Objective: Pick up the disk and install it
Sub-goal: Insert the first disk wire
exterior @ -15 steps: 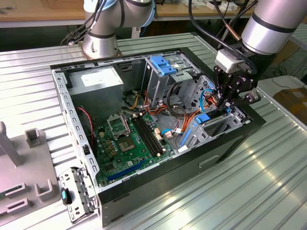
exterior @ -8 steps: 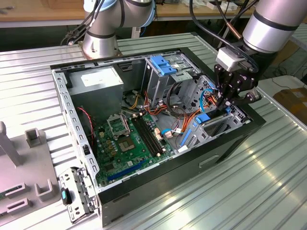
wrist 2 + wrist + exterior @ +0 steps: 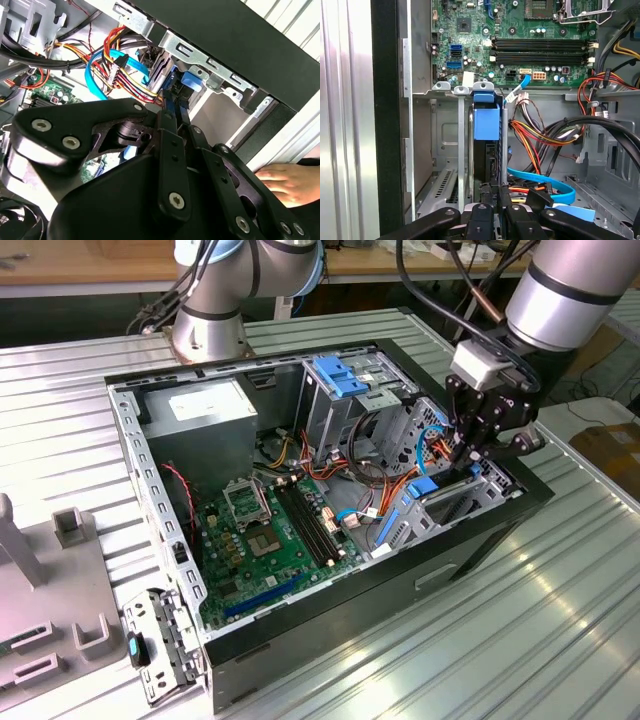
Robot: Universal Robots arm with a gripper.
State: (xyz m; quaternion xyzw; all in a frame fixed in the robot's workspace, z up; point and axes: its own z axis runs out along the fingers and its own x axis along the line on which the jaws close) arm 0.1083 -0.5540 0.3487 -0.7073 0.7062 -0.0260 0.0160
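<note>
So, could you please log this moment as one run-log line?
tool: shut on disk | disk: edge-on in front bay slot | case: open | hand: beside case

arm (image 3: 575, 290): silver tube, dark joint band | hand (image 3: 470, 452): black linkage, silver screws | wrist: white block, black cables

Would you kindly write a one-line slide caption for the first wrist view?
Gripper holds the disk on edge in the drive bay, its blue tab pointing towards the motherboard.
</note>
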